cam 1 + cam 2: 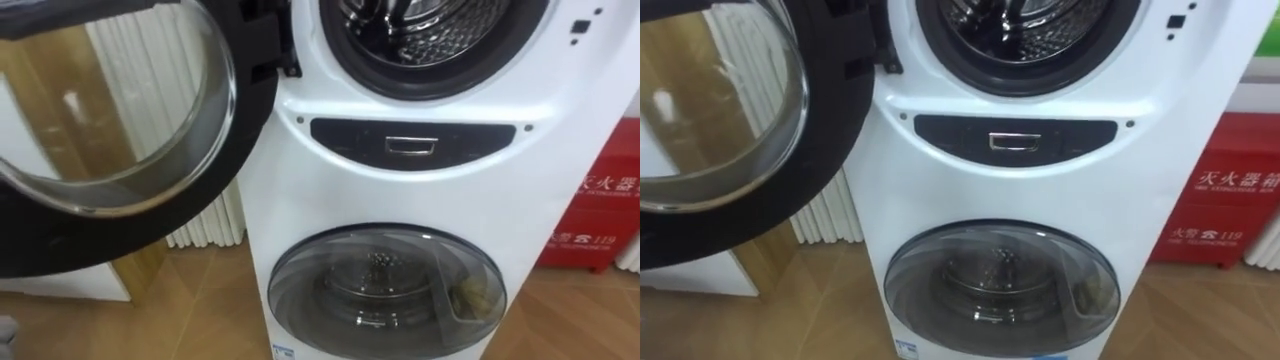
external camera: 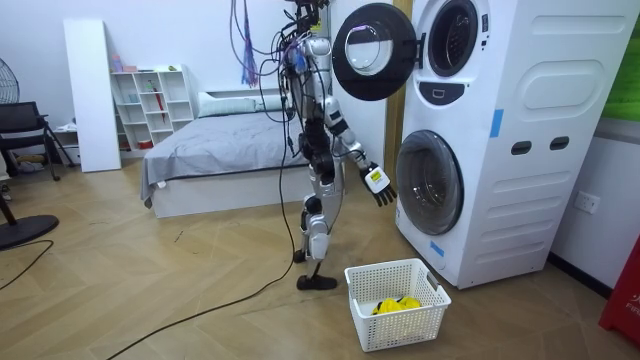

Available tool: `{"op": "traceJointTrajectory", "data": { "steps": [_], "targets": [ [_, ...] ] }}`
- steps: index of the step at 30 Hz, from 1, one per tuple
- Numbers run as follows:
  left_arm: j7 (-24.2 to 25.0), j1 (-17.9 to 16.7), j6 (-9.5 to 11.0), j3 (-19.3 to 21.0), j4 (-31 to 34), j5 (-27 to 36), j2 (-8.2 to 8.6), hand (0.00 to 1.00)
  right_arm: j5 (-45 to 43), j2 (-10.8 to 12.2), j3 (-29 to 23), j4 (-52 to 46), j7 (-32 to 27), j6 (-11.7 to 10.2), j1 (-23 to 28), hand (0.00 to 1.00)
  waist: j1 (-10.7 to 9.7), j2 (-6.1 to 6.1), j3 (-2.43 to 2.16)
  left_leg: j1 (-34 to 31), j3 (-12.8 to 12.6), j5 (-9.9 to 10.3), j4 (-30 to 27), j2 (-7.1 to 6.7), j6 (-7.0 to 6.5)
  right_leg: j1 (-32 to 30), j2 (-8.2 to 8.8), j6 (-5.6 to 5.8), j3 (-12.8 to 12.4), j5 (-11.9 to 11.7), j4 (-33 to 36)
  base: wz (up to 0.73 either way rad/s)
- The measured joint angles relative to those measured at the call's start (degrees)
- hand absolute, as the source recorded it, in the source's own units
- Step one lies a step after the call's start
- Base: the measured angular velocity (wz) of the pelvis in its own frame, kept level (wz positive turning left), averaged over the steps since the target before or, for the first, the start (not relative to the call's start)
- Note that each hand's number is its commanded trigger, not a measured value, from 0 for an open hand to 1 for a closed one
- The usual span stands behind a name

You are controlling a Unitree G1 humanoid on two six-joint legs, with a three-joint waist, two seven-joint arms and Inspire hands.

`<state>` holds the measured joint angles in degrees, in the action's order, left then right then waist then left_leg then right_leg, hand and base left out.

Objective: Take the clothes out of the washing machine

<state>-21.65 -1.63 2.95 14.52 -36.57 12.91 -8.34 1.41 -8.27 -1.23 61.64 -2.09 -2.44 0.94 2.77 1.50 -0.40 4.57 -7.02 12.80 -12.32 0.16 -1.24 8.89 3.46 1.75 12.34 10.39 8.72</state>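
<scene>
The white stacked washing machine (image 1: 420, 190) fills the eye views right in front of me. Its upper round door (image 1: 110, 140) is swung open to my left, and the upper drum (image 1: 430, 30) shows bare metal in the part I can see. The lower door (image 1: 385, 290) is closed. In the room view I stand upright facing the machine (image 2: 500, 150), my right hand (image 2: 378, 186) held low in front of me, open and holding nothing. A white basket (image 2: 405, 328) on the floor beside my feet holds a yellow cloth (image 2: 397, 304).
A white pleated curtain hangs left of the machine, and a red cabinet (image 1: 600, 210) stands to its right. Behind me are a bed (image 2: 220, 150) and a white shelf (image 2: 150, 100). The open door juts out at head height.
</scene>
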Motion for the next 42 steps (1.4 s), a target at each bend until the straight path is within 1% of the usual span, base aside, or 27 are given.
{"op": "traceJointTrajectory", "data": {
  "steps": [1, 3, 4, 6, 7, 8, 11, 13, 15, 19, 20, 21, 22, 25, 26, 28, 30, 31, 32, 33, 34, 35, 37, 41, 42],
  "targets": [
    [-0.51, -0.01, 0.00, 0.01, 1.88, 0.04, 0.00, 0.00, 0.01, 0.05, -0.02, -0.01, -0.04, -0.11, 0.22, 0.00, -0.27, 0.07, 0.00, 0.02, 0.11, 0.00, -0.02, 0.00, 0.00, 0.01, -0.02, -0.01, 0.07, 0.00, -0.02, 0.09],
    [-1.91, -0.29, -0.04, 0.74, 9.55, -0.08, -0.09, 0.00, -0.16, 0.10, -0.24, -0.84, -0.23, -0.04, 1.31, 0.00, -0.50, 0.34, 0.05, 0.01, 0.75, -0.02, -0.01, -0.04, 0.00, 0.07, -0.04, -0.01, 0.23, -0.01, -0.01, 0.09],
    [-2.28, -0.31, -0.04, 1.23, 11.71, -0.09, -0.11, 0.00, -0.35, 0.10, -0.33, -1.70, -0.27, -0.04, 1.77, 0.00, -0.61, 0.38, 0.08, 0.00, 0.93, -0.02, -0.02, -0.05, 0.00, 0.06, -0.06, -0.01, 0.28, 0.00, -0.01, 0.04],
    [-4.47, -0.03, 0.19, 1.59, 19.92, -0.04, -0.95, 0.00, -0.74, 0.07, -1.09, -2.95, -0.30, -0.07, 2.22, 0.00, -0.80, 0.56, 0.16, 0.04, 1.30, -0.02, -0.02, -0.07, 0.00, 0.09, -0.10, -0.01, 0.45, 0.00, -0.04, 0.00],
    [-4.60, 0.18, 0.38, 1.59, 21.44, -0.02, -1.21, 0.00, -0.77, 0.08, -1.25, -3.16, -0.29, -0.07, 2.24, 0.00, -0.78, 0.65, 0.19, 0.08, 1.37, -0.02, -0.01, -0.09, 0.00, 0.10, -0.09, -0.01, 0.45, 0.00, -0.04, 0.00],
    [-5.35, 0.38, -0.06, 2.11, 22.29, 0.72, -1.27, 0.00, -0.77, 0.09, -1.16, -3.55, -0.20, -0.14, 2.31, 0.00, -0.78, 0.79, 0.28, 0.15, 1.46, -0.02, 0.02, -0.12, 0.00, 0.09, -0.07, -0.01, 0.37, 0.00, -0.06, 0.00],
    [-6.20, 0.27, -0.60, 2.12, 25.01, 1.06, -1.21, 0.00, -0.36, 0.48, -1.16, -3.60, 0.35, -0.32, 3.14, 0.00, -0.50, 0.45, 0.49, 0.01, 1.65, -0.03, 0.07, -0.04, 0.00, -0.02, -0.16, -0.01, 0.15, 0.00, -0.10, 0.04],
    [-7.34, 0.27, -0.76, 2.13, 25.56, 1.02, -1.21, 0.00, -0.47, 0.77, -1.18, -3.61, 0.35, -0.32, 3.28, 0.00, -0.54, 0.44, 0.47, -0.16, 1.76, -0.03, 0.06, -0.05, 0.00, -0.48, -0.17, 0.00, -0.19, 0.00, -0.07, 0.02],
    [-8.87, 0.27, -2.13, 2.09, 27.18, 0.48, -1.21, 0.00, -1.11, 1.09, -1.16, -3.62, 0.63, -0.32, 3.60, 0.00, -0.60, 0.34, 0.42, -0.93, 2.16, -0.03, 0.04, -0.11, 0.00, -0.81, -0.18, -0.01, -0.15, 0.00, -0.07, 0.07],
    [-10.33, 0.26, -2.97, 1.34, 27.85, -1.42, -1.19, 0.00, -1.47, 1.09, -1.17, -3.44, 1.34, -0.33, 4.76, 0.00, -0.69, 0.46, 0.50, -0.88, 2.63, -0.03, 0.01, -0.12, 0.01, -0.78, -0.17, -0.01, 0.17, 0.00, -0.15, 0.09],
    [-10.79, 0.25, -3.45, 1.23, 28.46, -1.42, -1.19, 0.00, -1.62, 1.15, -1.18, -3.05, 1.54, -0.36, 4.79, 0.00, -0.60, 0.63, 0.60, -1.01, 2.68, -0.03, -0.01, -0.09, 0.01, -0.88, -0.21, -0.01, 0.14, 0.00, -0.14, 0.00],
    [-11.36, 0.24, -4.20, 1.21, 29.18, -1.42, -1.20, 0.00, -1.65, 1.16, -1.17, -3.04, 1.68, -0.39, 4.83, 0.00, -0.48, 0.46, 0.50, -1.14, 2.69, -0.03, 0.00, -0.09, 0.01, -0.98, -0.23, -0.01, -0.10, 0.00, -0.13, 0.00],
    [-11.59, 0.23, -4.58, 1.21, 29.60, -1.42, -1.19, 0.00, -1.64, 1.16, -1.18, -3.04, 1.75, -0.43, 4.82, 0.00, -0.44, 0.46, 0.50, -1.23, 2.70, -0.03, -0.01, -0.09, 0.01, -0.95, -0.23, -0.01, -0.16, 0.00, -0.13, 0.00],
    [-12.04, 0.16, -5.96, 0.98, 31.72, -2.05, -1.20, 0.00, -1.61, 1.19, -1.25, -2.91, 1.96, -0.80, 4.74, 0.00, -0.52, 0.41, 0.65, -2.11, 3.67, -0.03, -0.53, -0.23, 0.01, -0.99, -0.21, -0.01, -0.06, -0.01, -0.14, 0.17],
    [-12.18, 0.05, -7.21, 0.96, 33.47, -2.60, -1.20, 0.00, -1.73, 1.43, -1.60, -1.62, 1.84, -1.57, 4.40, 0.00, -0.58, 0.23, 0.73, -2.56, 4.30, -0.03, -0.69, -0.33, 0.01, -1.09, -0.20, -0.01, 0.08, -0.01, -0.19, 0.27],
    [-12.63, -0.78, -8.79, 0.91, 36.77, -4.72, -1.20, 0.00, -1.55, 1.86, -2.28, -0.62, 1.47, -1.86, 4.28, 0.00, -0.38, -0.22, 0.75, -3.52, 4.87, -0.03, -1.25, -0.41, 0.01, -1.66, -0.21, -0.01, -0.14, -0.01, -0.19, 0.19],
    [-12.67, -1.11, -11.00, 0.71, 40.51, -7.94, -1.30, 0.00, -1.30, 1.81, -2.30, 1.32, 1.36, -1.97, 4.45, 0.00, 1.25, -0.40, 0.82, -4.26, 5.27, -0.03, -1.55, -0.46, 0.01, -2.02, -0.23, -0.19, -0.34, -0.14, -0.22, 0.09],
    [-12.67, -1.12, -11.50, 0.60, 41.04, -8.49, -1.47, 0.00, -1.31, 1.79, -2.36, 1.35, 1.32, -1.94, 4.60, 0.00, 1.36, -0.30, 0.89, -4.31, 5.53, -0.03, -1.54, -0.51, 0.00, -2.01, -0.20, -0.21, -0.53, -0.16, -0.22, 0.16],
    [-12.67, -1.12, -11.66, 0.07, 41.17, -8.64, -1.92, 0.00, -1.27, 1.80, -2.38, 1.42, 1.18, -1.94, 4.65, 0.00, 1.55, -0.11, 1.05, -4.33, 5.81, -0.04, -1.55, -0.63, -0.01, -2.10, -0.15, -0.21, -1.12, -0.16, -0.26, 0.15],
    [-12.87, -1.12, -11.66, -0.36, 41.19, -8.64, -1.96, 0.00, -1.22, 1.93, -2.36, 1.44, 0.96, -2.02, 4.55, 0.00, 1.69, -0.01, 1.11, -4.33, 5.86, -0.05, -1.54, -0.77, -0.02, -2.06, -0.06, -0.21, -1.29, -0.16, -0.57, 0.10],
    [-13.16, -1.12, -11.66, -0.57, 41.20, -8.64, -1.96, 0.00, -1.14, 1.97, -2.28, 1.69, 0.94, -2.28, 4.44, 0.00, 1.74, 0.01, 1.12, -4.35, 5.86, -0.05, -1.55, -0.82, -0.02, -1.96, -0.01, -0.21, -1.28, -0.16, -0.82, 0.00],
    [-13.82, -1.12, -11.66, -0.96, 41.24, -8.64, -1.96, 0.00, -0.96, 1.96, -2.23, 3.16, 0.94, -3.03, 3.73, 0.00, 1.88, 0.07, 1.16, -4.47, 5.96, -0.05, -1.55, -0.90, -0.02, -1.96, 0.04, -0.21, -1.23, -0.16, -1.03, 0.05],
    [-13.92, -1.12, -11.68, -1.30, 41.83, -8.64, -1.96, 0.00, -0.84, 1.97, -2.14, 5.18, 1.02, -3.26, 2.91, 0.00, 1.88, 0.07, 1.16, -4.92, 6.32, -0.05, -1.66, -0.94, -0.02, -2.09, -0.02, -0.21, -1.27, -0.16, -1.03, 0.13],
    [-14.48, -1.14, -11.75, -3.67, 42.84, -9.23, -1.96, 0.00, -1.19, 1.89, -2.15, 6.02, 1.50, -3.30, 2.58, 0.00, 0.78, -0.07, 1.21, -6.07, 8.03, -0.05, -2.49, -0.92, -0.03, -2.07, -0.05, -0.21, -1.88, -0.16, -0.96, 0.28],
    [-14.58, -1.30, -11.75, -4.31, 43.35, -9.19, -1.95, 0.00, -0.66, 1.88, -1.78, 6.37, 1.56, -3.42, 1.96, 0.00, 0.80, -0.19, 1.27, -6.35, 8.13, -0.10, -2.54, -0.95, -0.11, -2.23, -0.03, -0.21, -2.66, -0.16, -0.97, 0.20]
  ]
}}
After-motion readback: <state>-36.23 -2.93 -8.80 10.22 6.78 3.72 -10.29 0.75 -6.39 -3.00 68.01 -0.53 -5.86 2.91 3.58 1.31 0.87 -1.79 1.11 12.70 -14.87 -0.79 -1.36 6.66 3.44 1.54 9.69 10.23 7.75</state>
